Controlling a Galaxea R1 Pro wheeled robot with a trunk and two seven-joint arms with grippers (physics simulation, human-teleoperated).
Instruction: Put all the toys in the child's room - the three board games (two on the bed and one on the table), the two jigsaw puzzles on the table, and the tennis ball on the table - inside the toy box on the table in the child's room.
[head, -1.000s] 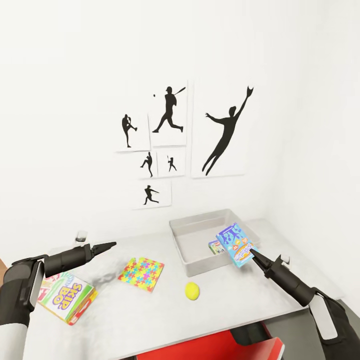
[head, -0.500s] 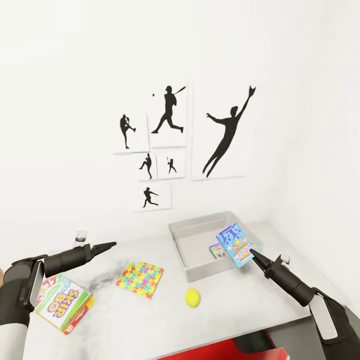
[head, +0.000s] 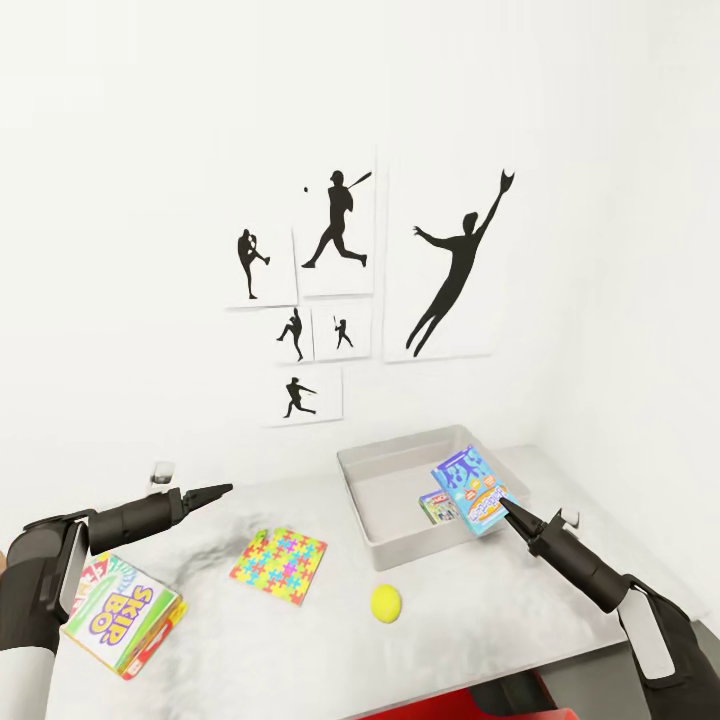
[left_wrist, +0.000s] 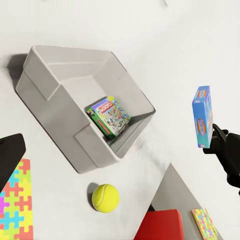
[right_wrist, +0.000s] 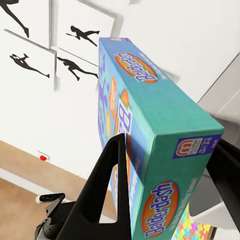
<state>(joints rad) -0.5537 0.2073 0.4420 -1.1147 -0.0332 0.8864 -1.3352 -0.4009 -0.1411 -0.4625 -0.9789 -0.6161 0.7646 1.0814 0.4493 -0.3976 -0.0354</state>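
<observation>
**Balderdash box held over the tray's near corner**

Balderdash box (head: 470, 491) is pinched at its lower end by your right gripper (head: 512, 514); from the right wrist camera you can see both fingers (right_wrist: 111, 170) pressed flat against its two broad faces, so the jaws are closed on it. The box stands tilted up, in the air, above the tray's (head: 402, 458) near right corner. Inside the tray, against its near right wall, the green Monopoly box (head: 437, 506) leans on edge; your left wrist camera shows it propped in that corner (left_wrist: 109, 116).

On the table (head: 480, 620), the ball (head: 385, 602) sits just in front of the tray, apart from it. One puzzle (head: 279, 567) lies flat to the left of the ball, near the tray's left side. The Skip-Bo box (head: 118, 615) lies at the table's left edge, below your left arm.

Your left gripper (head: 213, 492) hovers over the table left of the puzzle, holding nothing; its fingers are spread apart, open. A second puzzle (left_wrist: 205, 223) shows in the left wrist view, lying low beyond the table edge beside something red (left_wrist: 159, 226).
</observation>
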